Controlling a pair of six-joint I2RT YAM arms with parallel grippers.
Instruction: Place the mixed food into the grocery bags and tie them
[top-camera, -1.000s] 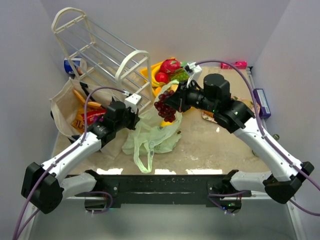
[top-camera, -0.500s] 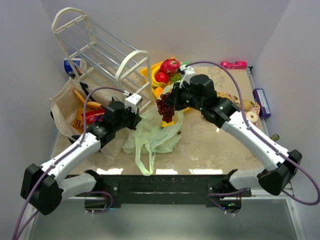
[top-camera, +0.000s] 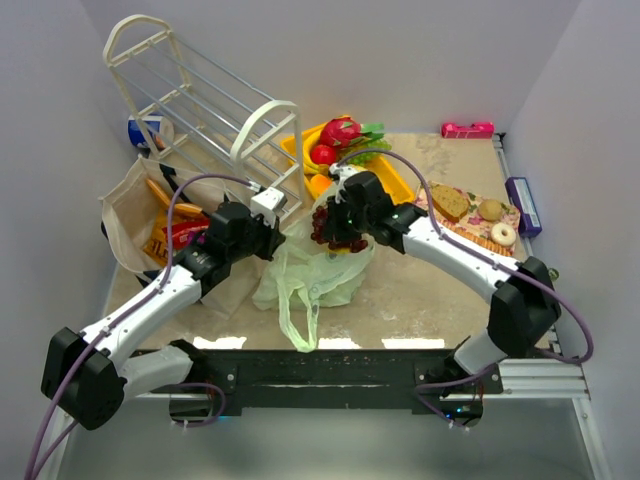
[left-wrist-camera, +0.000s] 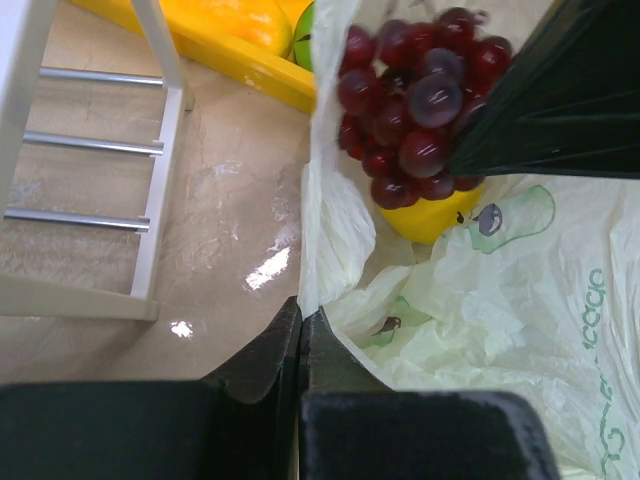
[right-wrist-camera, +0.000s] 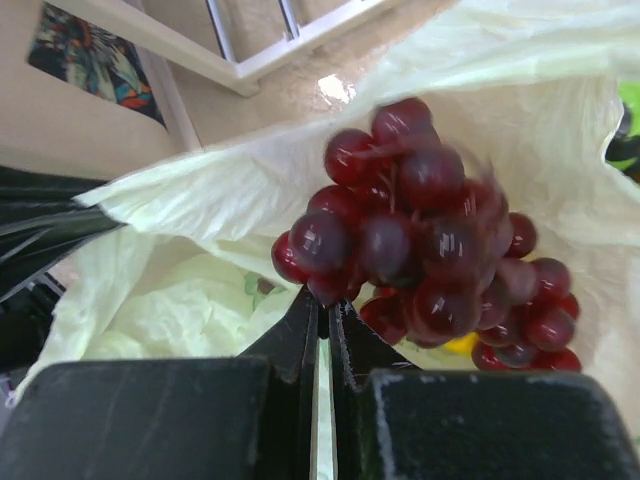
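The pale-green plastic bag lies mid-table with its mouth held up. My left gripper is shut on the bag's rim and lifts it open. My right gripper is shut on the purple grapes and holds the bunch over the bag's mouth; the grapes also show in the left wrist view. A yellow toy piece lies inside the bag below the grapes. The beige tote at the left holds orange and red snack packets.
A white wire rack lies tipped at the back left, close to the left gripper. A yellow tray with red and green toy fruits sits behind the bag. A mat with bread and doughnuts lies at the right.
My right arm has swung left and down, carrying the grapes from high above the bag to just over its mouth. The left gripper has kept hold of the bag's rim.
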